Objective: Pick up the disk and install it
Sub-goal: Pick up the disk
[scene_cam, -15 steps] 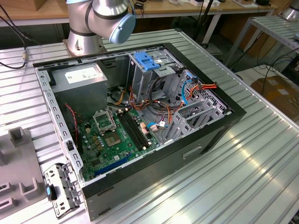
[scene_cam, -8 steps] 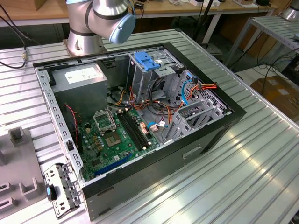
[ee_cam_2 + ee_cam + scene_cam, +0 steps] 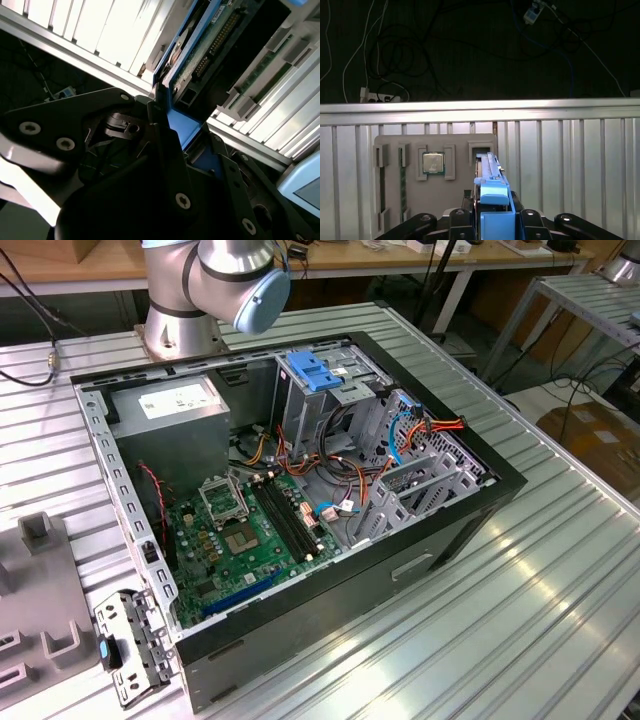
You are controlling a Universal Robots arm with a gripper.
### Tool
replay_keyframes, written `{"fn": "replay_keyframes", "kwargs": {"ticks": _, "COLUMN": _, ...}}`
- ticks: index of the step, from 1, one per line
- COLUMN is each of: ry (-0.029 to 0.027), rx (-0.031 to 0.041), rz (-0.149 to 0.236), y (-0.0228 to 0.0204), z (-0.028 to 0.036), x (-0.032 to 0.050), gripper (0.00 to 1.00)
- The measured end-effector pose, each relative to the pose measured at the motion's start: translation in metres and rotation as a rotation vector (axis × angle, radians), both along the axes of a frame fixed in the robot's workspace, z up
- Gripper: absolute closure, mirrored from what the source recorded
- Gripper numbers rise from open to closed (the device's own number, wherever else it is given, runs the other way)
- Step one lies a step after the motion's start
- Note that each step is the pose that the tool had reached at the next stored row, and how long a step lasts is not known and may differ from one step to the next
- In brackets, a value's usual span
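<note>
The fingers (image 3: 161, 135) are closed narrow on the disk (image 3: 200, 60) and press its blue side rail (image 3: 182, 125) from both sides. In the first wrist view the disk (image 3: 490, 170) stands on its edge, and its far end reaches a slot of a grey holder tray (image 3: 460, 142), near a processor chip (image 3: 433, 163). The tray lies on the ribbed metal tabletop (image 3: 570, 165). In the exterior view an open computer case (image 3: 470, 530) stands on this tabletop.
</note>
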State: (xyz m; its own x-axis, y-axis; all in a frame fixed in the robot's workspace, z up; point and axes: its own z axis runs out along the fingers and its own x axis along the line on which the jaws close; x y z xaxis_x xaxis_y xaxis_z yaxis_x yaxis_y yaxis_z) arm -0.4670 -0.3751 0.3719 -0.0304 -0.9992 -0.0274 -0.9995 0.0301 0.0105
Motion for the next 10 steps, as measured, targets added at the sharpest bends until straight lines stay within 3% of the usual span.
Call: {"fn": "replay_keyframes", "kwargs": {"ticks": 10, "ry": 0.0000, "rx": 0.0000, "rz": 0.000, "y": 0.0000, "z": 0.0049, "x": 0.0000, "gripper": 0.63}}
